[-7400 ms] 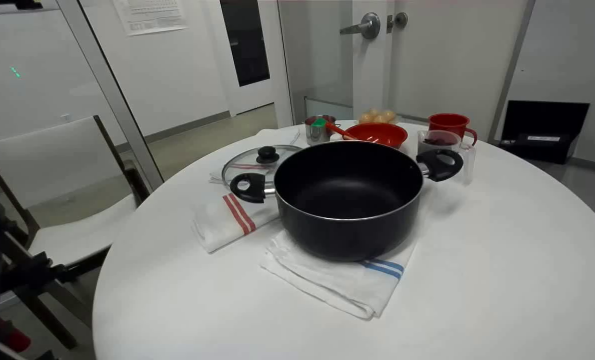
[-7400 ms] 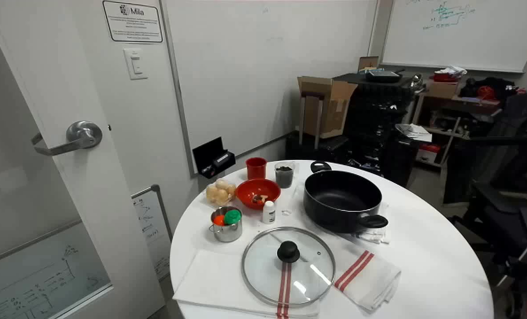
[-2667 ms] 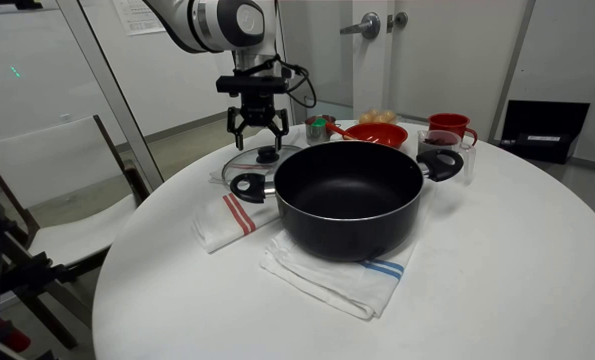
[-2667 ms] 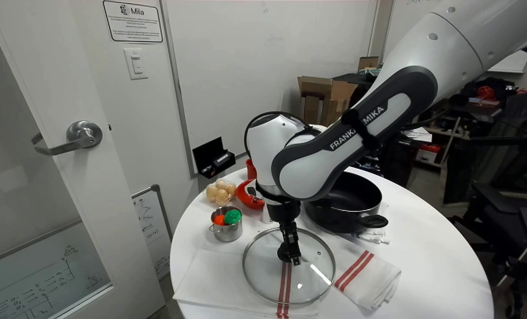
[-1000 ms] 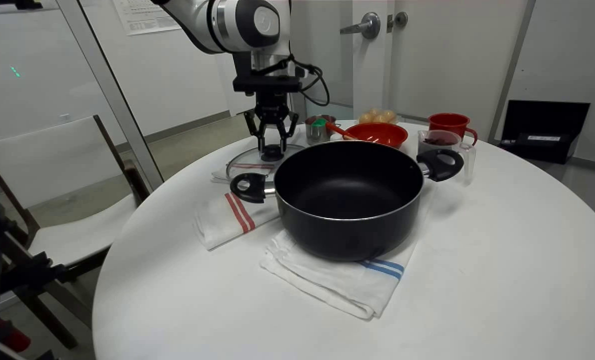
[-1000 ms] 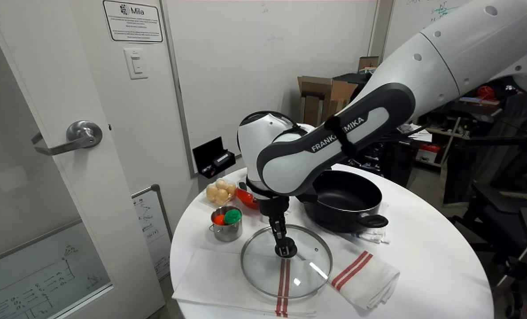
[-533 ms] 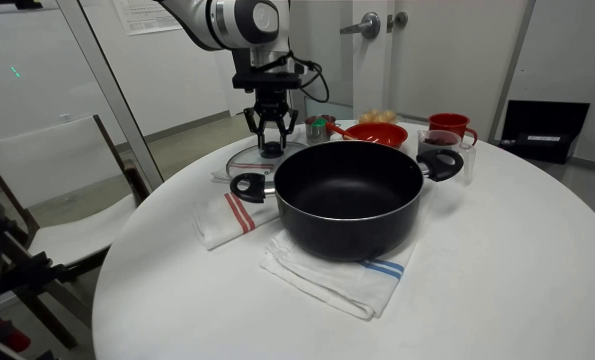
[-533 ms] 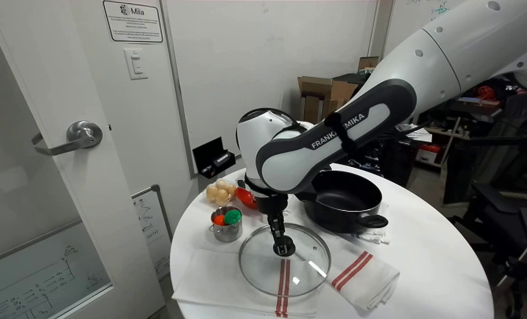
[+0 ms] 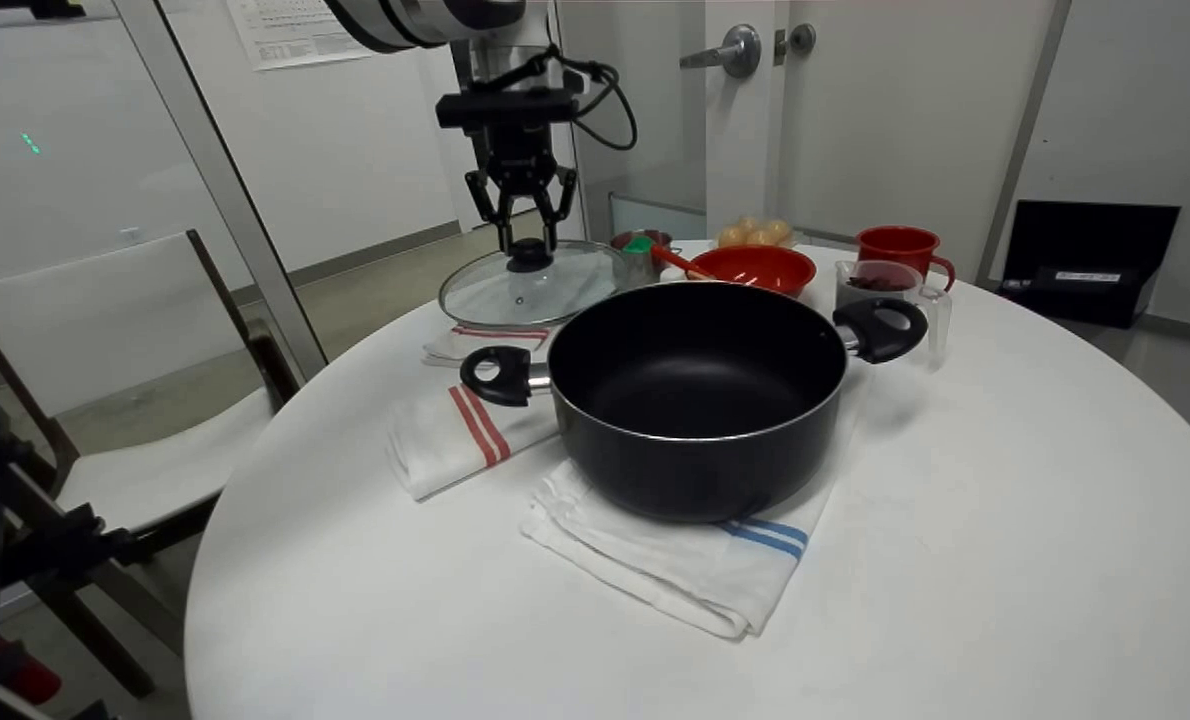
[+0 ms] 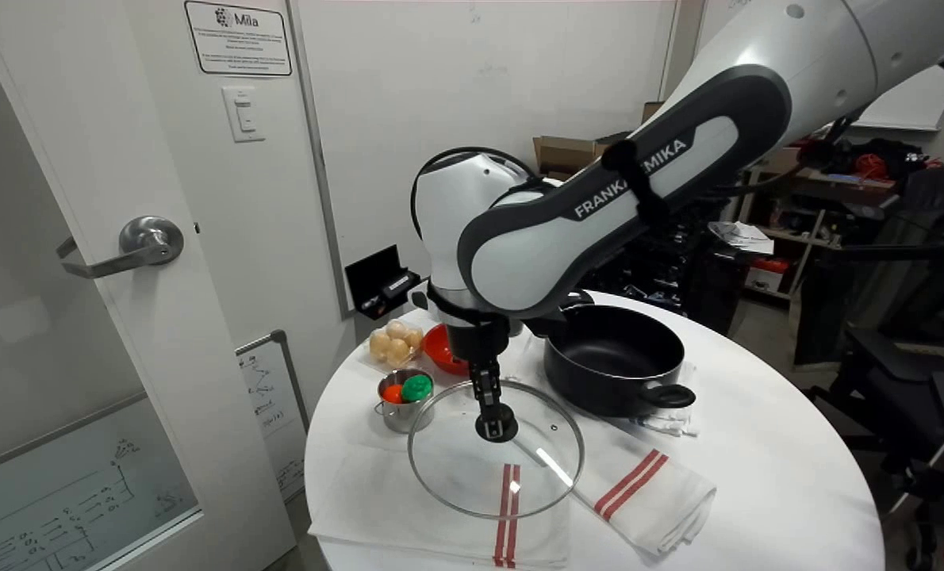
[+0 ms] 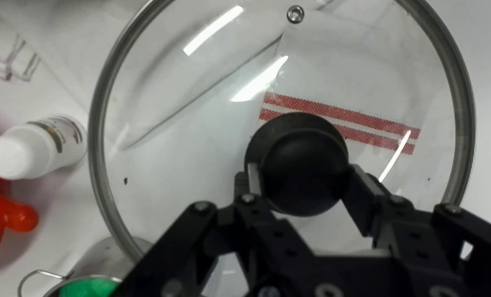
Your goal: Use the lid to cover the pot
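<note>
The lid (image 9: 575,290), clear glass with a metal rim, hangs above a red-striped towel in both exterior views. My gripper (image 9: 528,248) is shut on its black knob (image 11: 305,165), one finger on each side in the wrist view. Seen from above, the lid's rim (image 11: 97,136) nearly fills that view. The black pot (image 9: 695,470) stands uncovered on a blue-striped white towel (image 9: 685,575), its inside bare. In an exterior view the pot (image 10: 611,385) is to the right of my gripper (image 10: 494,428), and the arm overlaps its far side. The wrist view does not show the pot.
Pot handles (image 9: 885,330) stick out on both sides. Near the lid stand a metal cup (image 10: 405,412) with green and orange contents and a white bottle (image 11: 35,148). Behind the pot are a red bowl (image 9: 760,268), a red mug (image 9: 895,245) and a clear measuring cup (image 9: 875,280).
Over the last seconds the arm came in and the gripper closed on the knob. In the last half second lid and gripper rose clear of the towel. The pot has not moved.
</note>
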`<action>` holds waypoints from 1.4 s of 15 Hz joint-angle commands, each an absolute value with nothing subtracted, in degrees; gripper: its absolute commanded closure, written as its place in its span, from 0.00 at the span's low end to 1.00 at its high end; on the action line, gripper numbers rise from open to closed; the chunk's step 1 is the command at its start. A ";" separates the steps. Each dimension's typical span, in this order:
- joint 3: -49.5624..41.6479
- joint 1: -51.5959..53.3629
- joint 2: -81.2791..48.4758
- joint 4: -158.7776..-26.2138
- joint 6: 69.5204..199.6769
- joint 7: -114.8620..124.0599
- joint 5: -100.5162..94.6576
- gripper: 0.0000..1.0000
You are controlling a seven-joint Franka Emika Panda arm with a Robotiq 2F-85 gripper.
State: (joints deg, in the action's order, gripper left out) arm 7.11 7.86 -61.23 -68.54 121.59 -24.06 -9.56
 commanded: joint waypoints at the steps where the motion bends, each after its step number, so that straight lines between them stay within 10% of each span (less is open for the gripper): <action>1: 6.51 8.10 -53.85 -76.68 123.27 -21.73 -10.38 0.75; 21: 3.30 -4.02 -37.69 -92.36 125.49 -15.64 -3.03 0.75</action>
State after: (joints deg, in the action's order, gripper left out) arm 3.44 -2.21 -40.66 -89.32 124.64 -16.53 -5.72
